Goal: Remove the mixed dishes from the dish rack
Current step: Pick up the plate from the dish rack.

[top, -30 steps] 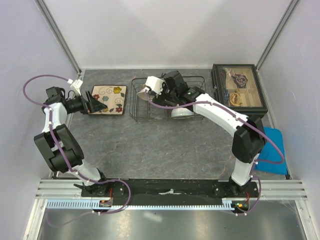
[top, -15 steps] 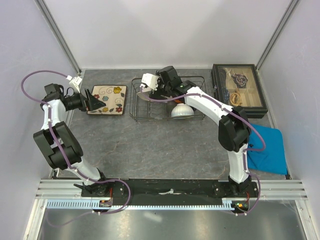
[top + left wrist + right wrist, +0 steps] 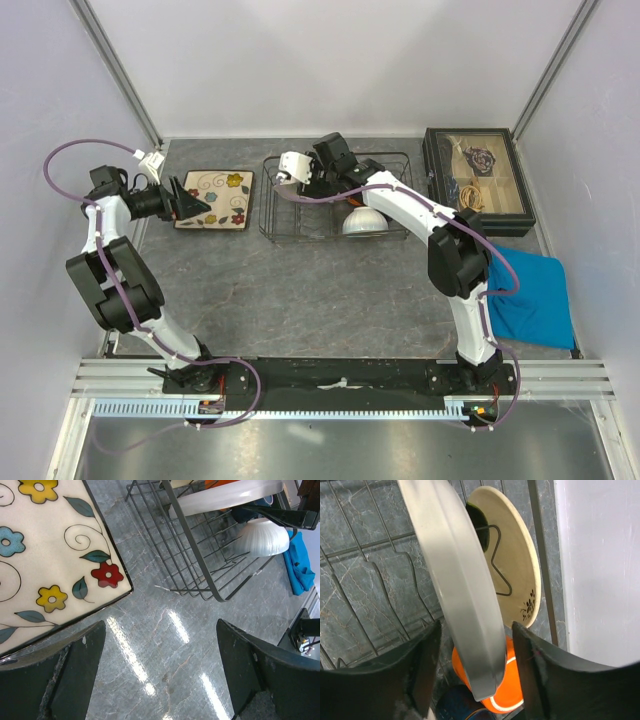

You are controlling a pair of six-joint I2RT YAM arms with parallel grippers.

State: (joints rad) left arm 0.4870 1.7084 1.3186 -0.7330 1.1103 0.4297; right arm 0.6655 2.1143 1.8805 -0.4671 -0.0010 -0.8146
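The dish rack stands at the back middle. My right gripper is open inside it, one finger on each side of the upright round pale plate's rim, with small gaps on both sides. Behind that plate stands the cream bowl; below are the orange cup and the dark blue mug. The white bowl lies upside down in the rack's right part. The square flower plate lies flat on the table left of the rack. My left gripper is open and empty beside that plate's corner.
A black glass-lidded box of trinkets stands right of the rack. A blue cloth lies at the right edge. Grey walls close in the back and both sides. The rack's wire wall is near my left gripper.
My right gripper has moved left along the rack, onto the round pale plate, and the arm's elbow has swung in, uncovering the blue cloth. The left gripper has barely moved.
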